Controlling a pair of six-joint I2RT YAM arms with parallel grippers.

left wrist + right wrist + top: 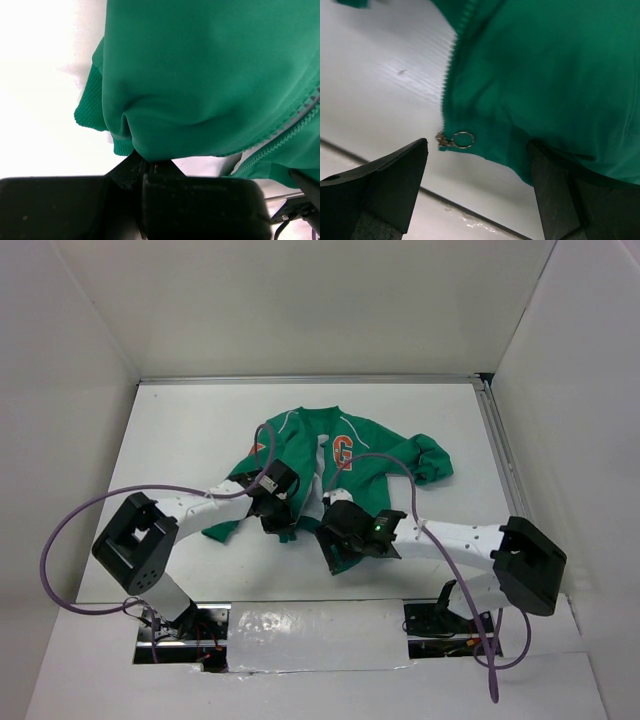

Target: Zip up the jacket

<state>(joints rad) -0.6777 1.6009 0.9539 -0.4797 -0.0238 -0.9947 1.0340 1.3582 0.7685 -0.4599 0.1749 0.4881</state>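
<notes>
Jacket (345, 452) lies unzipped on bench (180, 430). My left tool (147, 162) is pinched onto its hem; right tool (477, 167) is spread wide and empty, zipper pull (462, 139) just ahead.

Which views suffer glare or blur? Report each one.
Left wrist: table blown out white, jacket well exposed. Right wrist: zipper pull sharp, streaky sheen on table. Top external: evenly lit, glare on silver tape.

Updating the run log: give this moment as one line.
left gripper shut on jacket | right gripper open by zipper pull | jacket unzipped
</notes>
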